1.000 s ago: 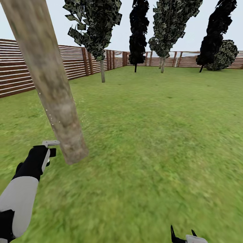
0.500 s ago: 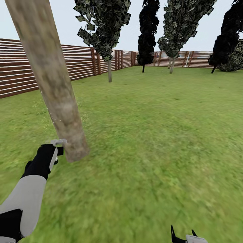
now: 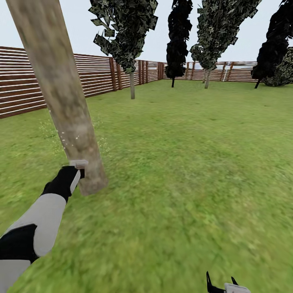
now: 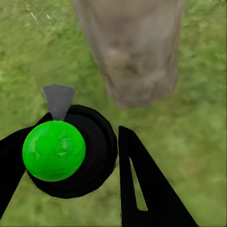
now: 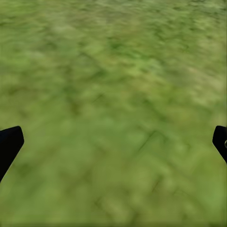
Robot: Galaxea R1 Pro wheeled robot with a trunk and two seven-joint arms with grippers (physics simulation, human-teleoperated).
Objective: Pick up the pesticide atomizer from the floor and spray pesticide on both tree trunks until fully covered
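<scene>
The near tree trunk (image 3: 61, 93), pale and mottled, leans up from the grass (image 3: 183, 162) at the left. My left gripper (image 3: 72, 176) is shut on the pesticide atomizer (image 4: 53, 150), a black bottle with a bright green round top. Its grey nozzle (image 3: 78, 164) sits just short of the trunk's base (image 4: 135, 52). Tiny whitish-green pesticide specks (image 3: 65, 140) float beside the lower trunk. A second tree with a thin pale trunk (image 3: 132, 86) stands by the fence. My right gripper (image 3: 221, 281) hangs open over bare grass (image 5: 113, 94), its fingertips (image 5: 10, 142) wide apart.
A brown slatted fence (image 3: 24, 89) runs along the left and back of the lawn. Several more dark-foliaged trees (image 3: 177, 49) stand along the far fence. Open grass stretches ahead and to the right.
The view first panned a little, sliding the scene rightward. Since then my left arm has reached forward and up, bringing the atomizer nozzle closer to the trunk. More specks show around the trunk.
</scene>
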